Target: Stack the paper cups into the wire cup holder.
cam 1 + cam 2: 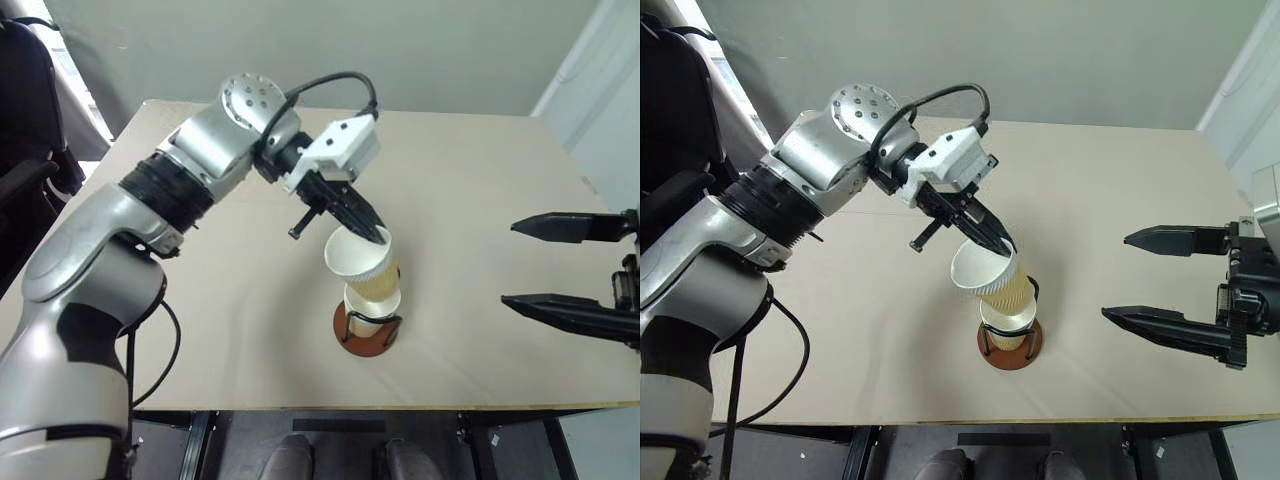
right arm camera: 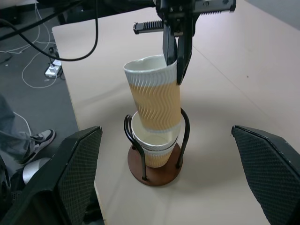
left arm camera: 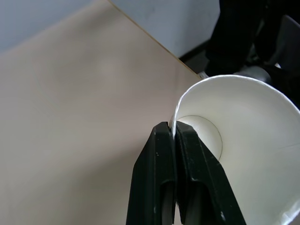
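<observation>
Left eye view: left gripper (image 1: 378, 236) pinches a tilted paper cup (image 1: 358, 258) over perhaps two cups (image 2: 154, 145) in the wire cup holder (image 1: 366, 335); right gripper (image 1: 512, 262) gapes empty, bare table (image 1: 470, 190) around.

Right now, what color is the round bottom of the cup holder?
Reddish-brown; the wire cup holder base shows best in the right wrist view.

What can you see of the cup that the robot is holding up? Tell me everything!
The held paper cup is tan-orange with wavy ribs outside and plain white inside, with a white rolled rim. The left gripper pinches its rim wall, one black finger inside and one outside. The cup leans to one side, its bottom dipping into the cup already sitting in the wire cup holder on the beige table. It looks partly in, not pushed down fully.
</observation>
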